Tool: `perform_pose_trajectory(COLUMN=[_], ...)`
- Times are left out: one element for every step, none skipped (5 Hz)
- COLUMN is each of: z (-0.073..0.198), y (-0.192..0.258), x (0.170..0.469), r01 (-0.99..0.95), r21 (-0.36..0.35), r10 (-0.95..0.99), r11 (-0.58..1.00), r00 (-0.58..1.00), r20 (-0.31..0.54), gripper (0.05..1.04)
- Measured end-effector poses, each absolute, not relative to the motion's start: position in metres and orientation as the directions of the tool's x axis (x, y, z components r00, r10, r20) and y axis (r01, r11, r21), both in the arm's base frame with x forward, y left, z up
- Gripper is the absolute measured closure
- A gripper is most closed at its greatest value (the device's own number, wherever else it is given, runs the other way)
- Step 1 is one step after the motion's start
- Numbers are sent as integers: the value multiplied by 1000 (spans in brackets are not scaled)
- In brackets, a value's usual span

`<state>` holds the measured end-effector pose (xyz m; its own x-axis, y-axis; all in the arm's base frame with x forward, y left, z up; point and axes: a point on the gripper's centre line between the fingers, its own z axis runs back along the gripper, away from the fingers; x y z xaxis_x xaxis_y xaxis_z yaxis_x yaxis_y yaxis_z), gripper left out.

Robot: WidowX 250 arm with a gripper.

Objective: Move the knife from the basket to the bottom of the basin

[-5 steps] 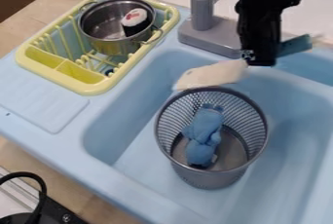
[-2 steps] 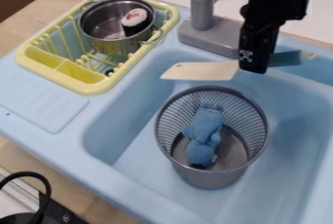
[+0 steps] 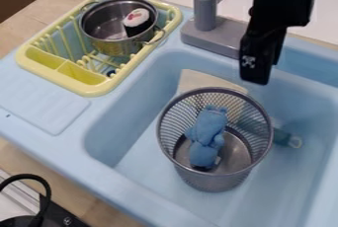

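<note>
Looked like the drop-off was basically done: the knife (image 3: 204,81) was out of the mesh basket (image 3: 214,184) and in the basin (image 3: 290,181) behind it, though I couldn't tell if it lay flat. The end effector (image 3: 255,77) hung empty above the basket's far side, no clue how far open, so backing off was probably next.

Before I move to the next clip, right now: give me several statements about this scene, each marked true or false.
1. The knife with a cream blade and teal handle lies in the light-blue basin. True.
2. The black tool is holding the knife. False: the knife lies apart from it.
3. The steel pot is in the yellow plastic rack. True.
4. The blue soft toy is outside the grey mesh basket. False: it is inside.
</note>
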<state>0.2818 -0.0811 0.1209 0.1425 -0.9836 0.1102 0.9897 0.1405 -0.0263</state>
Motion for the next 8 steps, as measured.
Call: perform_pose_trajectory(z=[124,126,126,128,134,148,151,152], y=[-77,-71,-68,-65,-59,-48,-34,-28], x=[282,283,285,286,280,263,244,227], r01=[989,988,989,987,987,980,965,950], r21=[25,27,30,31,65,117,151,175], r10=[-981,-980,-980,-978,-986,-984,-976,-966], r11=[145,150,146,160,144,162,212,258], r00=[141,145,140,154,138,151,203,253], r20=[132,138,139,139,95,98,78,53], gripper=[80,85,85,85,85,85,85,85])
